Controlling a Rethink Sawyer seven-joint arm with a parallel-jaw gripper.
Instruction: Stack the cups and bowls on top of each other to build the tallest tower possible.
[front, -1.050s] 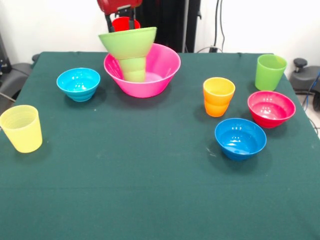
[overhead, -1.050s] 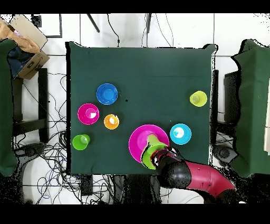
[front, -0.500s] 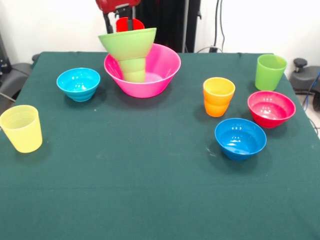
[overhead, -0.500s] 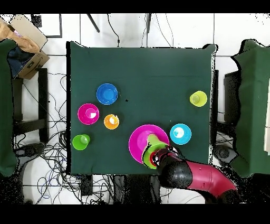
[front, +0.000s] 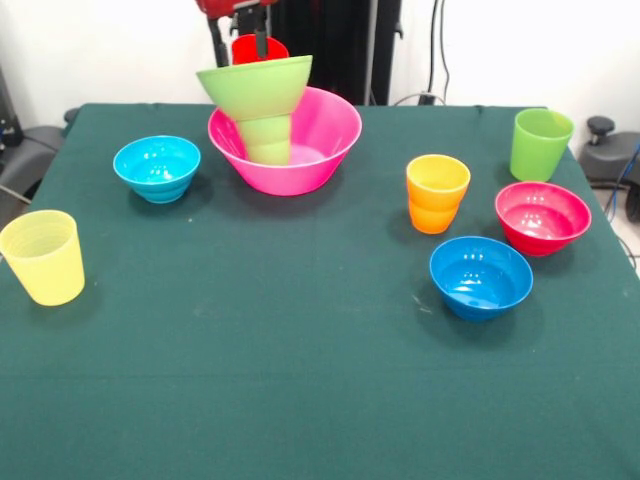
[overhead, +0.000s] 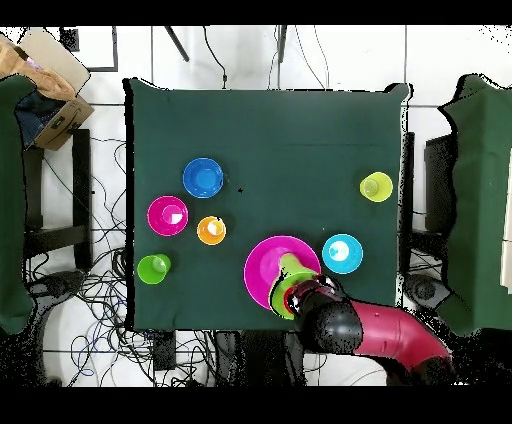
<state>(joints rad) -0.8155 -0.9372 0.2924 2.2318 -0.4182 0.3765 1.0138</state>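
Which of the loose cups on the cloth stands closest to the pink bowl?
The orange cup, just beside the big pink bowl; the yellow cup and tall green cup stand farther out.

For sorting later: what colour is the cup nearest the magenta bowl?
Orange cup, clearest in the front view.

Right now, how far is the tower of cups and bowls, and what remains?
Done: the large pink plastic bowl holds an upright small green cup, with the lime green bowl tilted on top. In hand: the gripper is at the red cup above that bowl. Left: the yellow, orange and tall lime cups, plus the light blue, darker blue and magenta bowls.
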